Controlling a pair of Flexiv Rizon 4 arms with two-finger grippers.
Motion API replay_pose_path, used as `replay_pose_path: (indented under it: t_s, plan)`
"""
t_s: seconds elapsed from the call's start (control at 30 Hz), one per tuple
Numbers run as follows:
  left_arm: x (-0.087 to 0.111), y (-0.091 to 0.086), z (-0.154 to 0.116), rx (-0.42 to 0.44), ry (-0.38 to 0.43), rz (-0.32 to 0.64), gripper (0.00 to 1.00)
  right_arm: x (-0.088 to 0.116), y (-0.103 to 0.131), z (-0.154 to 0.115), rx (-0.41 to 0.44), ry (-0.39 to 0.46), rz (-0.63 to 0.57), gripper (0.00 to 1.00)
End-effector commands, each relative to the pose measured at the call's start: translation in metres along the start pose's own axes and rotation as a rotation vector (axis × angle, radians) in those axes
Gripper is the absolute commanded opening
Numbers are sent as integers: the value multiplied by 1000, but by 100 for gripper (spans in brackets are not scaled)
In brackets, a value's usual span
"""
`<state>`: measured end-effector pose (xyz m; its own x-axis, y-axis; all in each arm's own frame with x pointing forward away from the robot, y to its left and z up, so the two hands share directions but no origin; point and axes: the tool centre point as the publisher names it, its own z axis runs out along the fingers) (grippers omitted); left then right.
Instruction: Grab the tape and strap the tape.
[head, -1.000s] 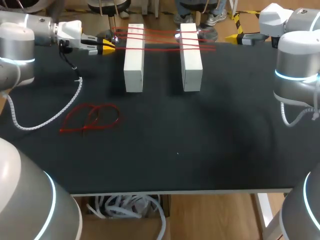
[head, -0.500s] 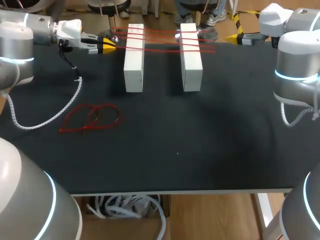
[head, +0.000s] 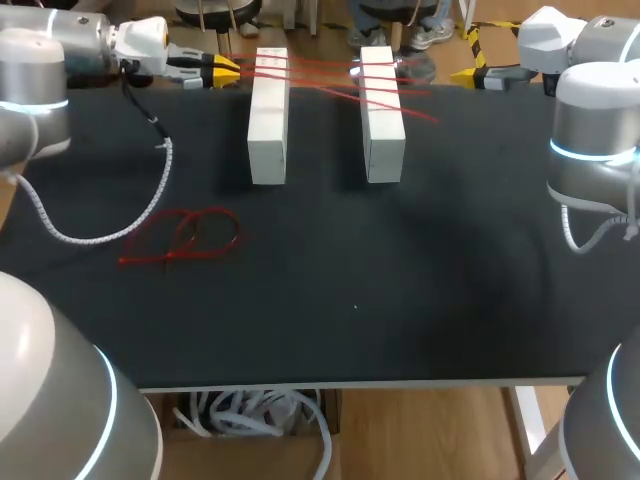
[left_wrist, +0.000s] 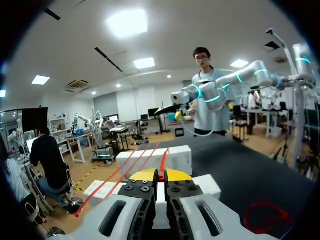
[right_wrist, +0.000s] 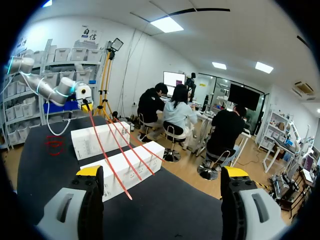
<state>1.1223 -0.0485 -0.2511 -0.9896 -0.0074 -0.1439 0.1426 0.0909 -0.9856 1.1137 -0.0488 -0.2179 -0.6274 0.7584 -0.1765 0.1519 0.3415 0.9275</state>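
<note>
diagonally, tape (head: 330, 93) in left hand (head: 228, 70) spans blocks (head: 268, 120)

Matt blk table top (head: 400, 300), matt white blocks (head: 268, 130), thin red plastic-looking tape (head: 168, 256).

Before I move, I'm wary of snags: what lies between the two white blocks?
Only red straps cross the gap, at the far ends of the left block and right block; nearer, just bare table. The head view shows it.
</note>
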Motion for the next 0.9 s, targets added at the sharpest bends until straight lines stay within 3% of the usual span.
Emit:
replay_pose_path:
  t_s: [0.03,0.27,0.43,0.57,0.9]
  plan:
    - [17,-13,8,12,-44,12,0,-1,0,0,1,2,0,100]
    - [38,-27,23,89,-11,-46,0,-1,0,0,1,2,0,100]
    - [50,-37,30,142,-45,-75,0,-1,0,0,1,2,0,100]
    - [54,-47,31,121,-89,-155,0,-1,0,0,1,2,0,100]
    - [54,-47,31,121,-89,-155,0,-1,0,0,1,2,0,100]
